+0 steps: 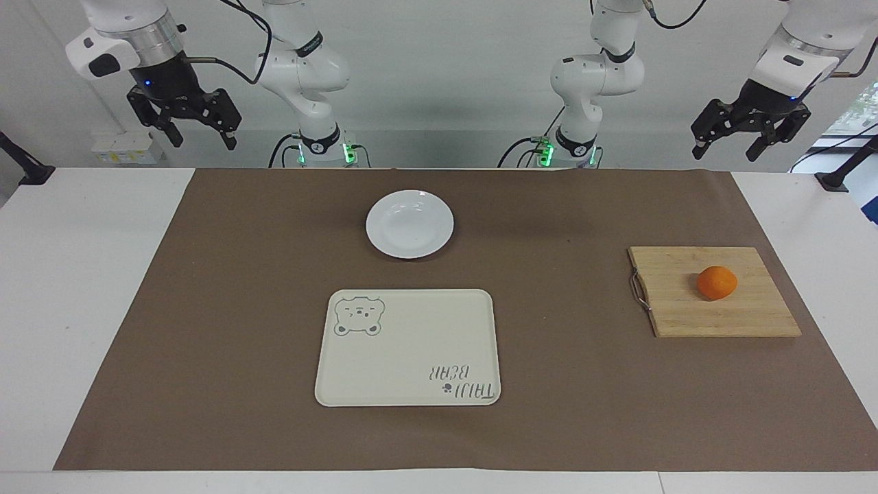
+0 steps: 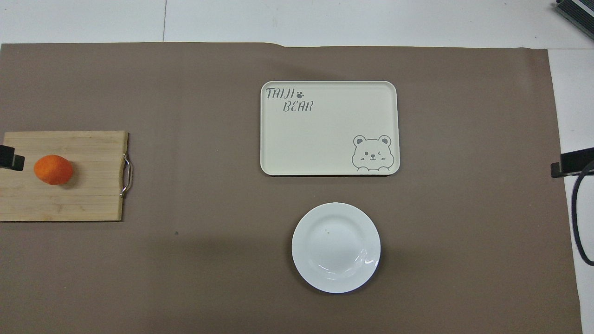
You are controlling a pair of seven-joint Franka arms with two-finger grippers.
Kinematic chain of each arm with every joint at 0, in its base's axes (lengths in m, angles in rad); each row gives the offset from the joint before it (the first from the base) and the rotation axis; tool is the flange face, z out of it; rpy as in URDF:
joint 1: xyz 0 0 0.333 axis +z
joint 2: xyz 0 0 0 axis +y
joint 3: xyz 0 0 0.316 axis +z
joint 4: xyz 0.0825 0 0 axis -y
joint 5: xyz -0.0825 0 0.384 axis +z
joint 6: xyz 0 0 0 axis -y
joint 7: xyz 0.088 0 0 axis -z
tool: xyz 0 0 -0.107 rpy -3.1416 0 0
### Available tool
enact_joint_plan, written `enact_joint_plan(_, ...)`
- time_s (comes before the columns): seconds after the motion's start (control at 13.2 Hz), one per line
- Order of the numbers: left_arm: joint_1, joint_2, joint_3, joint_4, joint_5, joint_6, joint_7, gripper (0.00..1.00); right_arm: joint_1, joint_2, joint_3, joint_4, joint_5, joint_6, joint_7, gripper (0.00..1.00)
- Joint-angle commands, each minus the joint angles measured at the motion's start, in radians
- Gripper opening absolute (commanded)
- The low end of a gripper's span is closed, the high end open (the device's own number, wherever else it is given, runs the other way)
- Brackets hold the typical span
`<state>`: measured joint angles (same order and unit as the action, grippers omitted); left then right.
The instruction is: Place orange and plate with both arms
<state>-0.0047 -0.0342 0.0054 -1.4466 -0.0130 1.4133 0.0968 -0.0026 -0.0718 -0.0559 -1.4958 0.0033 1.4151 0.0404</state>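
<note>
Currently both end effectors, left (image 1: 748,140) and right (image 1: 184,127), hang open and empty; the orange (image 1: 717,283) looks light and roll-prone, so grip across its middle, while the plate (image 1: 409,224), at six o'clock from the tray (image 1: 408,347), looks slick and breakable, best taken by its rim.

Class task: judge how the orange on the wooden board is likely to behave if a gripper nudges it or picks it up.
The orange is round and lies loose on the flat cutting board, so a nudge would probably roll it. It looks small and firm, likely light, though its curved skin might slip between narrow fingers.

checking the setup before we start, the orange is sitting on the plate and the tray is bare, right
Not quite. The orange sits on the wooden board toward the left arm's end, not on the plate, which is bare. The tray is bare, as you say. The facing view shows it.
</note>
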Motion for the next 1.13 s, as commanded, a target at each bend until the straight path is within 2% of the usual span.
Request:
enact_joint_plan(0.0,-0.004,-0.029,0.002,-0.037,0.008,0.012,0.004,1.00,-0.002,-0.026,0.002,-0.029,-0.005,0.001,0.016,1.00)
enact_joint_plan(1.06,-0.008,-0.027,-0.002,-0.034,0.010,0.003,-0.003,1.00,-0.002,-0.026,0.002,-0.029,-0.005,0.001,0.016,1.00)
